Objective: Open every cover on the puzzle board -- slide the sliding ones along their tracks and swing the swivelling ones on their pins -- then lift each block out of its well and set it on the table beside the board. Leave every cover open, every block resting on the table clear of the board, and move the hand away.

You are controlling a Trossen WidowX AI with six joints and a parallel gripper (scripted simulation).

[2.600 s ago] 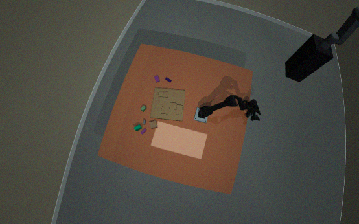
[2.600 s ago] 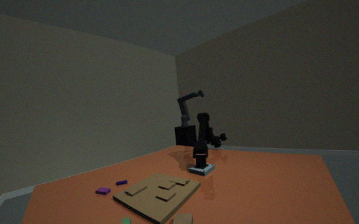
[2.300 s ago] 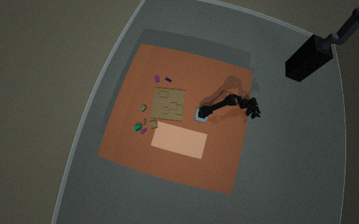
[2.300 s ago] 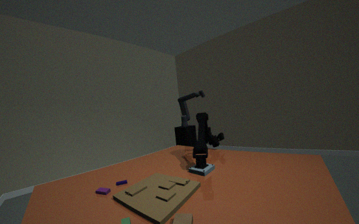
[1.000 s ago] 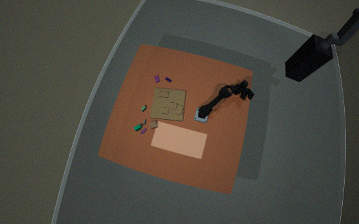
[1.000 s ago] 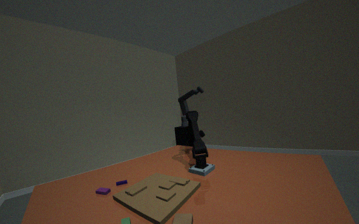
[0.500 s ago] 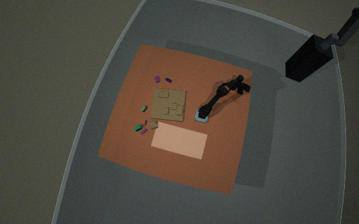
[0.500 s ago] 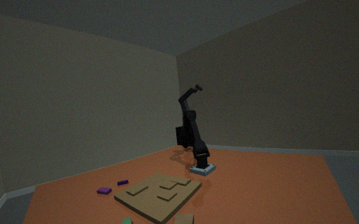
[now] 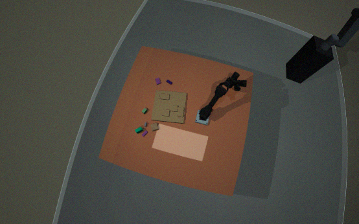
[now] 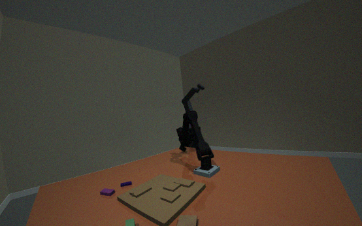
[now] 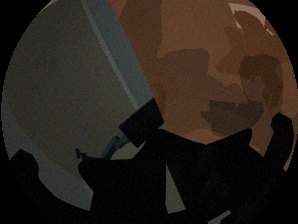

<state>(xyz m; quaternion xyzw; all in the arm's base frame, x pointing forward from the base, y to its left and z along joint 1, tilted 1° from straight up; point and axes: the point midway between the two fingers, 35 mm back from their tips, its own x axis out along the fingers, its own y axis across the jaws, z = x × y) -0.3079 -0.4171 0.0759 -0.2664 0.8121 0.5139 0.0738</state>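
Note:
The tan puzzle board point(image 9: 159, 113) point(image 10: 147, 204) lies flat, with several raised same-coloured pieces on it. Whether those covers are open, and any wells, I cannot make out. Beyond its far side lie a purple block point(image 9: 157, 81) point(image 10: 107, 192) and a dark violet block point(image 9: 169, 82) point(image 10: 126, 183). A green block point(image 9: 144, 111) point(image 10: 130, 222) lies left of it in the top view. Near its lower-left corner there are a teal block point(image 9: 138, 129), a small grey piece point(image 9: 146, 124), a purple piece point(image 9: 144, 133) and a tan block point(image 9: 155, 126) point(image 10: 187, 220). My gripper point(image 11: 157, 133) is shut and empty, far from the board.
The arm's pale blue base point(image 9: 202, 122) point(image 10: 206, 172) stands right of the board in the top view. A pale rectangle point(image 9: 179, 142) lies on the orange table below the board. A large black box point(image 9: 308, 61) on a jointed arm shows at the upper right.

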